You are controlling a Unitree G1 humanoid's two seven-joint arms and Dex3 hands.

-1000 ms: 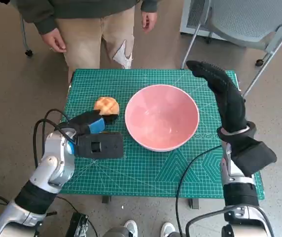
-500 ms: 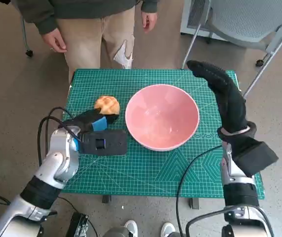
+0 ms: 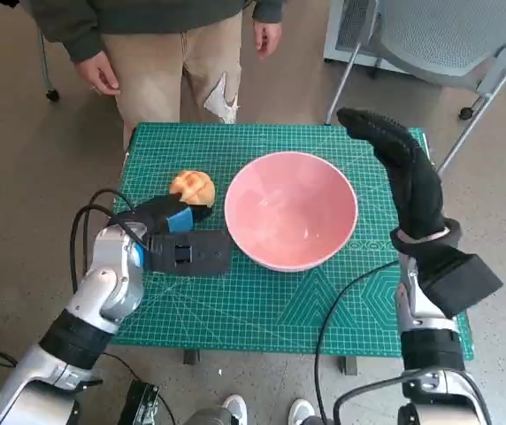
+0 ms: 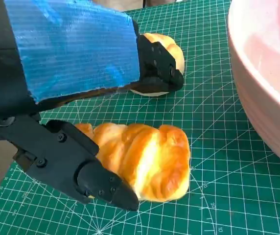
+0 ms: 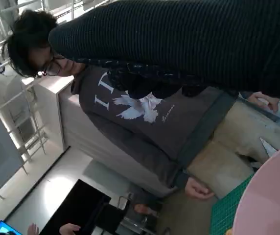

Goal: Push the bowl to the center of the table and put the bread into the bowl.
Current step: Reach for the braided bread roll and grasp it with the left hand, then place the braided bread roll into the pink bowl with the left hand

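The bread (image 4: 145,159) lies on the mat (image 4: 218,196) between my left fingers (image 4: 81,169), which stand apart around it; I cannot tell if they touch it. A second bun (image 3: 191,188) sits just beyond my left hand (image 3: 172,219). The bowl (image 3: 290,210) is just beside the bread, mid-table. My right hand (image 3: 403,173) hangs beside the bowl's far side, fingers stretched, holding nothing.

A green cutting mat (image 3: 262,301) covers the worktop; a person (image 3: 160,35) stands beyond it, beside a grey chair (image 3: 439,40).
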